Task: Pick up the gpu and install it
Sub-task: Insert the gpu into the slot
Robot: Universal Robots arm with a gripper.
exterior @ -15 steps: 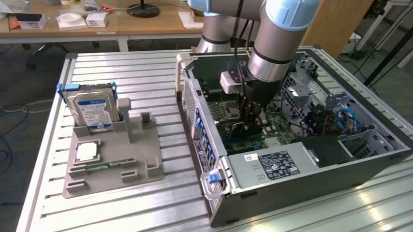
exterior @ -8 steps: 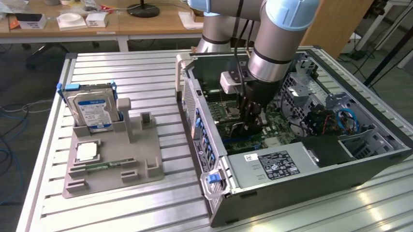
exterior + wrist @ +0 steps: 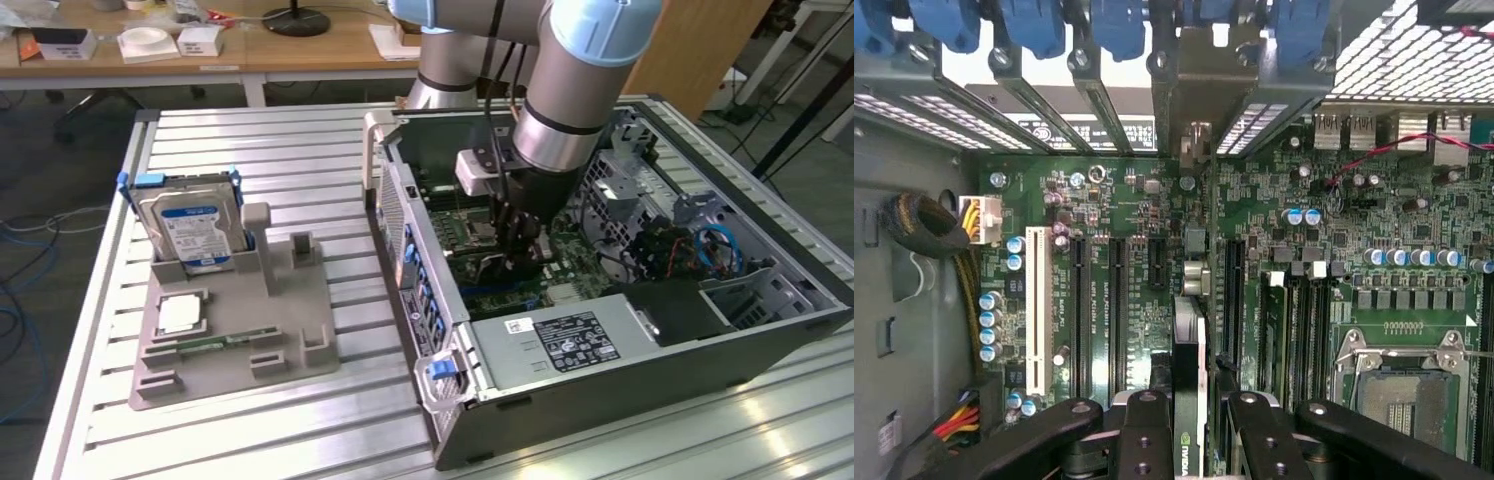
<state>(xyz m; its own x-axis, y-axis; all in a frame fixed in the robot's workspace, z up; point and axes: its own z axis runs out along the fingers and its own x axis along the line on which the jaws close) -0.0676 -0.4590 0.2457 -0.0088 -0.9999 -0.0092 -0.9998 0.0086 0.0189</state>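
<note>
One arm works inside the open computer case (image 3: 747, 330), which lies on the slatted desk (image 3: 267, 150). The pincer (image 3: 1189, 425) is closed on the gpu (image 3: 1189, 380), gripping the card's upper edge between its black fingers (image 3: 1144, 430); the card stands on edge above the motherboard (image 3: 1334, 230), beside the long black expansion slots (image 3: 1234, 300).

Orientation: the card's long axis runs parallel to the slots, toward the case's rear wall with its blue retention clips (image 3: 1119, 20) (the bracket end appears to face that wall).

Risks, judged from this pose: a slight offset between card edge and slot would jam the connector or stress the board; a tilted card could seat at one end only; the bracket could catch the rear frame. The hard drive (image 3: 187, 225) stands in the grey fixture (image 3: 287, 345), well apart.
</note>
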